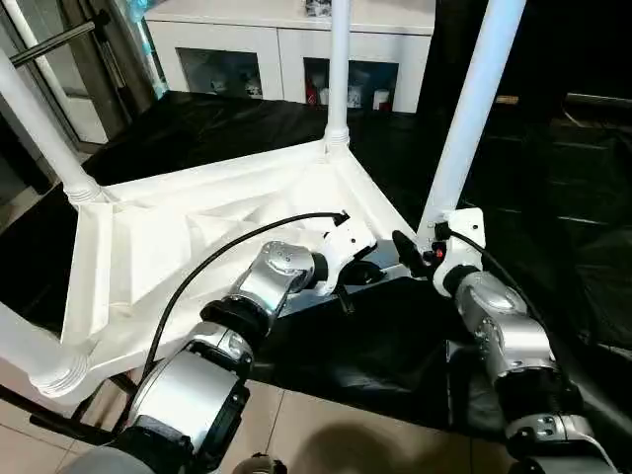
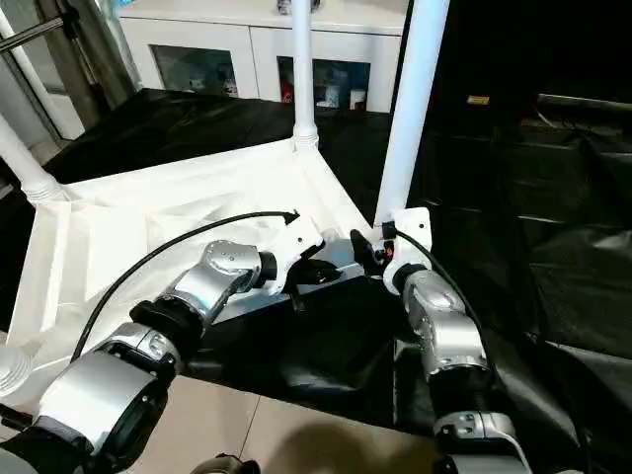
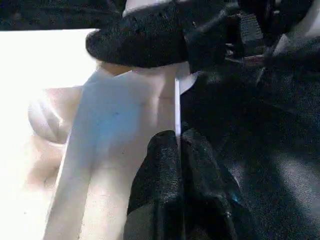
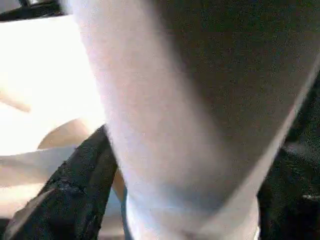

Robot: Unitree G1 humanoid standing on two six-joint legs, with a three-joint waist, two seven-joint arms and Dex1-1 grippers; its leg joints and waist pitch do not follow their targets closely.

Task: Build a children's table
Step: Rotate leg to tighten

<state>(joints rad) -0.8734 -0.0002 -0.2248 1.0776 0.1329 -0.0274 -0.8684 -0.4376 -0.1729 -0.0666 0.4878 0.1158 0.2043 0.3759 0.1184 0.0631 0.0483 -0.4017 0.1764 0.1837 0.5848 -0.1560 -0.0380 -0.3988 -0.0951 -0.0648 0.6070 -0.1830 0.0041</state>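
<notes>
The children's table lies upside down, its white ribbed top (image 1: 148, 257) facing up on a black sheet. White legs stand in the corner sockets: one at the far corner (image 1: 339, 69), one at the left (image 1: 39, 128), one at the near left (image 1: 30, 351). A further leg (image 1: 474, 109) rises at the near right corner. My left gripper (image 1: 357, 274) is shut on the thin rim of the top beside that corner, and the rim runs in between its fingers (image 3: 165, 165). My right gripper (image 1: 420, 247) stands open around the base of the near right leg (image 4: 165, 125), one black finger (image 4: 75, 190) close beside it.
A white glass-door cabinet (image 1: 286, 49) stands behind the table. Black sheeting (image 1: 553, 197) covers the floor to the right and back. Tiled floor (image 1: 346, 434) shows near my body. A metal frame (image 1: 59, 39) stands at the far left.
</notes>
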